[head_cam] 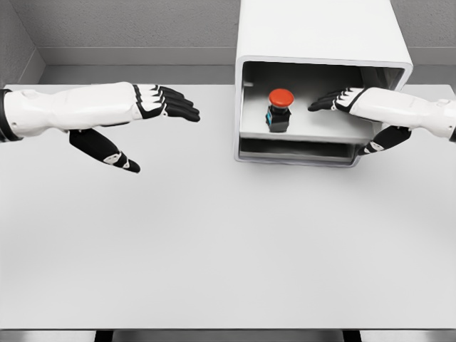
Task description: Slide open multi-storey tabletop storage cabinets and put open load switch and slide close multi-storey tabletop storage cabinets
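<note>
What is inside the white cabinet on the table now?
Inside the cabinet, a switch with a red button stands on the upper shelf, with the right hand open beside it. The lower compartment looks empty.

A bare simulated test bench here: plain white table, grey walls behind, flat rendered surfaces everywhere. One white cabinet sits on top, nothing homely or shop-like around it.
</note>
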